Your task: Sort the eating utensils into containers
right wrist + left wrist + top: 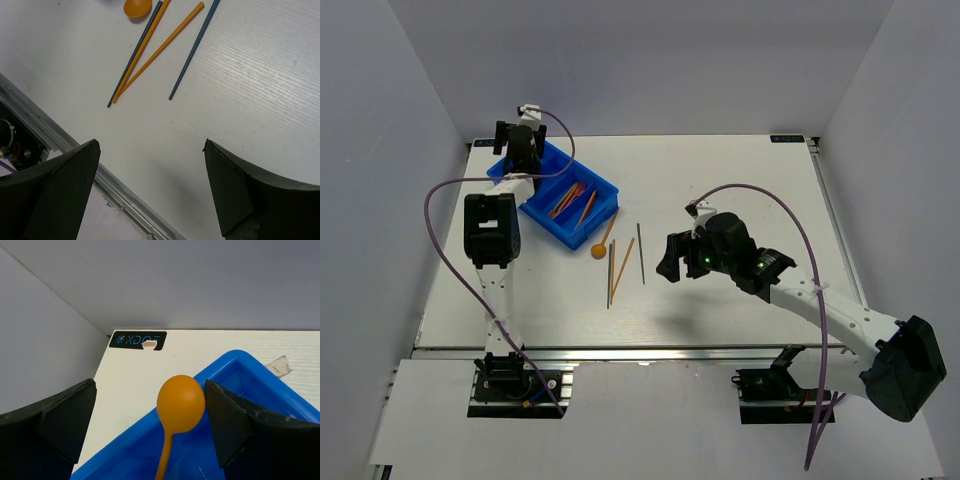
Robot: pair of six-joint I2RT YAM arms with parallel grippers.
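Orange spoon [180, 403] inside wide left hand [151, 405] at blue tray [235, 362] corner, right hand [151, 165] wide over white table [260, 100]

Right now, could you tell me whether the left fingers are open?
Open: the left fingers stand wider than the orange spoon between them.

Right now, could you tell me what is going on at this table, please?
The left claw stands open over the blue tray, an orange spoon loose between its fingers. The right claw hovers open above the table, holding nothing. A second orange spoon and four sticks lie there, not yet sorted.
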